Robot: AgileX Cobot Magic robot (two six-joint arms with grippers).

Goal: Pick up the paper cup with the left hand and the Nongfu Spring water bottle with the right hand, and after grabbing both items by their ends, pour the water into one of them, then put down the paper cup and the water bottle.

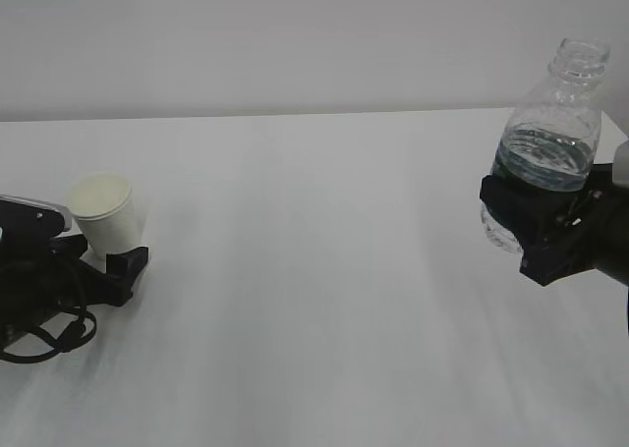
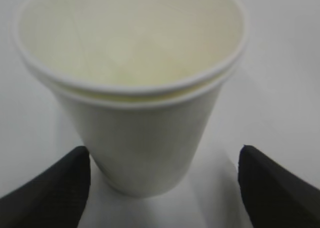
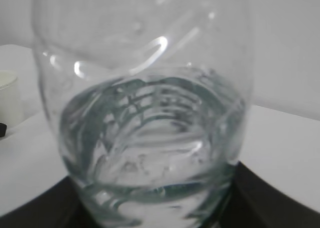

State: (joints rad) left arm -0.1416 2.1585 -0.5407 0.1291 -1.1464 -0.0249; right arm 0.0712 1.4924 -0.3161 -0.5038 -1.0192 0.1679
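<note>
Desk (image 1: pixel 314 270): white, fills most of the exterior view; its far edge meets a pale wall, its near and side edges are cut off by the frame.
Right hand (image 1: pixel 550 233): at the right edge of the exterior view, raised off the desk; most of the arm lies outside the frame. Its claw is clamped on the lower body of the Nongfu Spring water bottle.
Left hand (image 1: pixel 98 270): low at the left edge, resting at desk level, with loose cables looped below it; the arm behind is cut off. Its claw is spread wide, one finger (image 2: pixel 47 193) on each side of the paper cup's base, with a gap showing on the right side; contact on the left is hard to judge.
Nongfu Spring water bottle (image 1: pixel 548 138): upright in the air, capless neck on top; no label shows, and its clear base is visible below the claw.
Water (image 3: pixel 150 143): sits in the bottle's lower part; blurred in the right wrist view.
Paper cup (image 2: pixel 137 102): stands upright on the desk at the left, cream inside; its bottom is out of focus in the left wrist view.
</note>
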